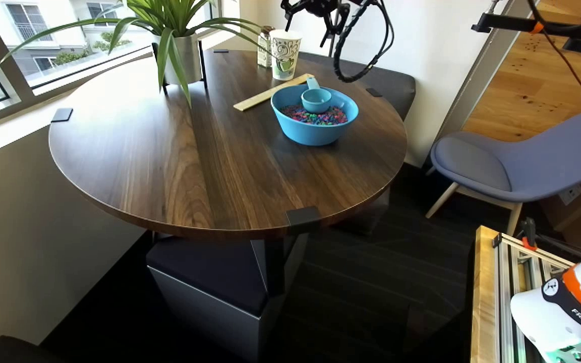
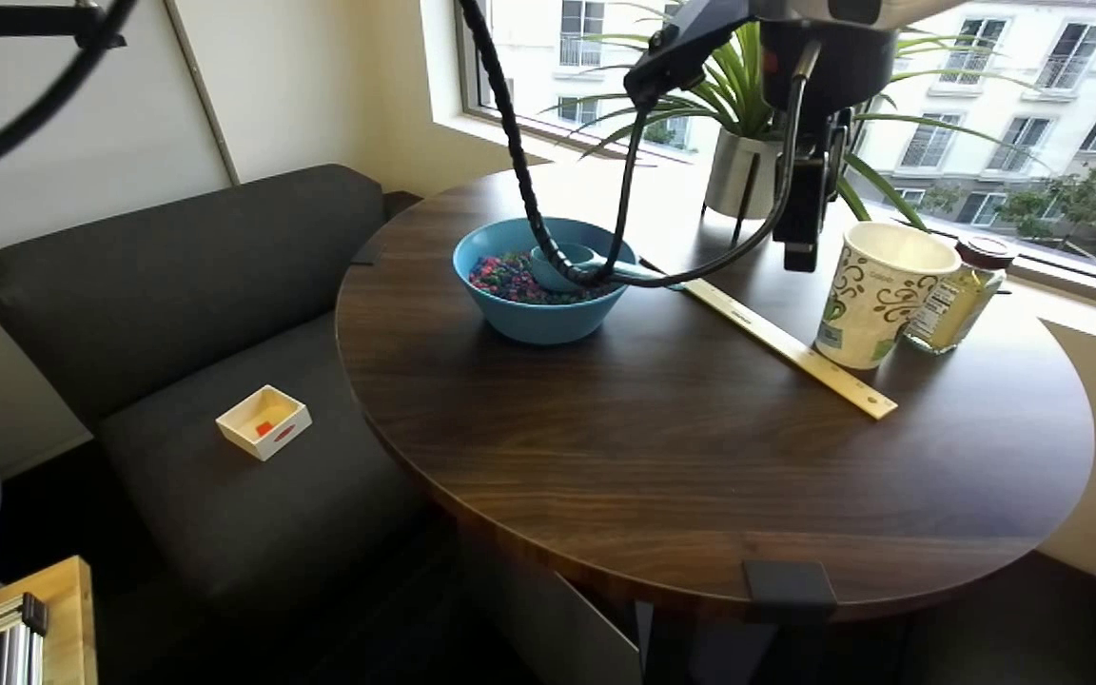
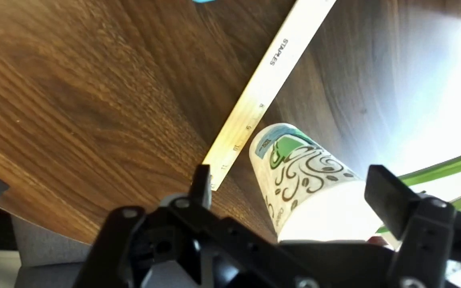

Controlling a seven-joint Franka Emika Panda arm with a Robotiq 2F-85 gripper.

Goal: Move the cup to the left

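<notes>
While the gripper [image 3: 290,186] is hovering, jaws apart, the cup [image 2: 876,304] is standing on the ruler's [image 2: 776,340] far side, grasp and leftward move seemingly remaining.

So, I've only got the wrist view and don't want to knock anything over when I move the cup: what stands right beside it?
Observer: A glass jar, close by the cup in both exterior views; whether they touch, I can't tell.
Operator: And that blue patch at my top edge?
Observer: Almost certainly the bowl. In both exterior views there's a scoop in it.
</notes>
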